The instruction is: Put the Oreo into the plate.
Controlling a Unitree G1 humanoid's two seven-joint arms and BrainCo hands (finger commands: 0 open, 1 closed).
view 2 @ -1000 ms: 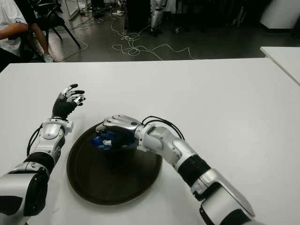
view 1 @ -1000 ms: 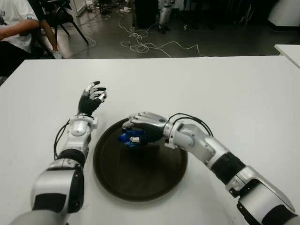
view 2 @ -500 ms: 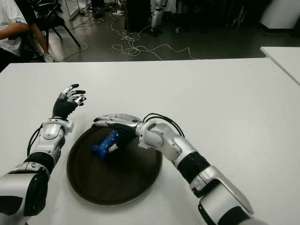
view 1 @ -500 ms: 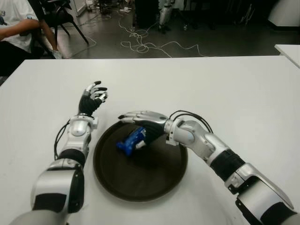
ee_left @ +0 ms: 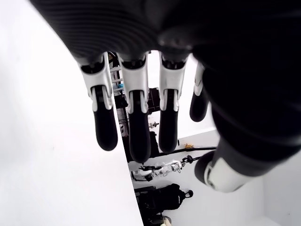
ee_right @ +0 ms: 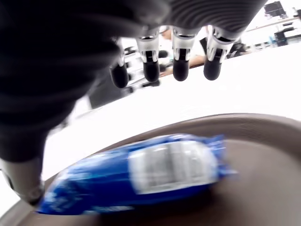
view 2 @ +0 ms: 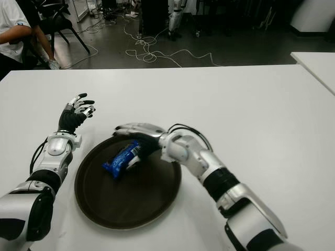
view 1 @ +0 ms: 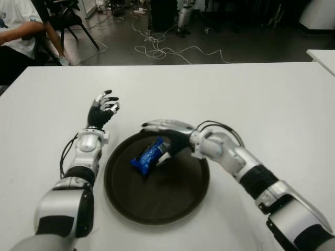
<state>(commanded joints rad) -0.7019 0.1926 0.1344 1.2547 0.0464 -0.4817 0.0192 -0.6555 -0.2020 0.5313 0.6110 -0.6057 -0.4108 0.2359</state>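
Note:
The blue Oreo packet (view 1: 147, 155) lies flat in the dark round plate (view 1: 172, 206), toward its back left part. My right hand (view 1: 163, 134) hovers open just behind and above the packet, fingers stretched out over it and holding nothing. In the right wrist view the packet (ee_right: 141, 173) lies free on the plate below the spread fingers (ee_right: 180, 67). My left hand (view 1: 103, 106) is raised over the white table (view 1: 261, 99) to the left of the plate, fingers relaxed and empty.
A person sits on a chair (view 1: 65, 18) beyond the table's far left corner. Cables (view 1: 167, 49) trail on the floor behind the table. Another white table's corner (view 1: 322, 56) shows at the far right.
My right hand has opened and let go of the Oreo packet, which now lies in the plate. The hand has drawn back slightly to the right. The left hand has not moved.

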